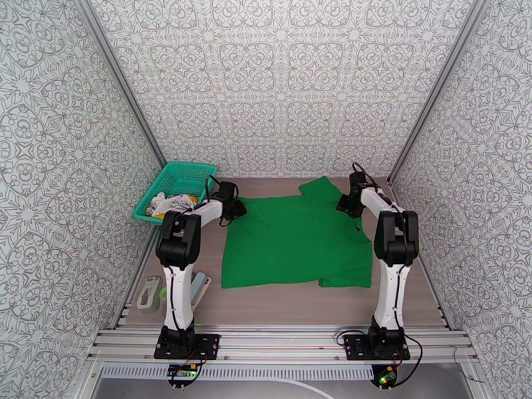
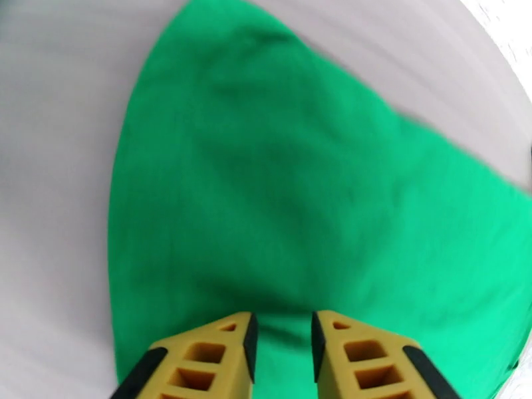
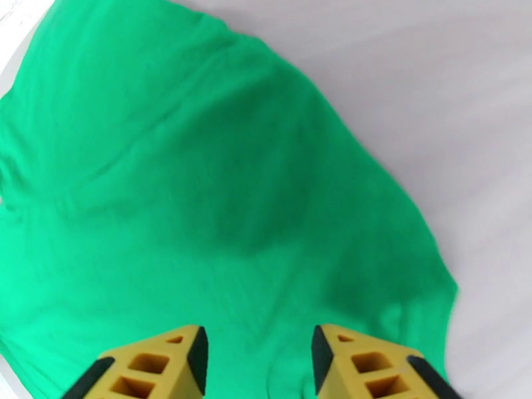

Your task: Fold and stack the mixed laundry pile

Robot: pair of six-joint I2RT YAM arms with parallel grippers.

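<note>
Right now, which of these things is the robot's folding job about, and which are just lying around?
For the job: green shirt, spread flat on the table; white printed garment, bunched in the teal mesh basket.
Lying about: the basket itself; grey object at the near left.

Green mesh basket (image 1: pixel 189 173), just left of the left pincer (image 1: pixel 236 209). Grey object (image 1: pixel 149 294) and bluish object (image 1: pixel 199 287), well nearer, leftward. Wooden table (image 1: pixel 299 304) beneath.
</note>
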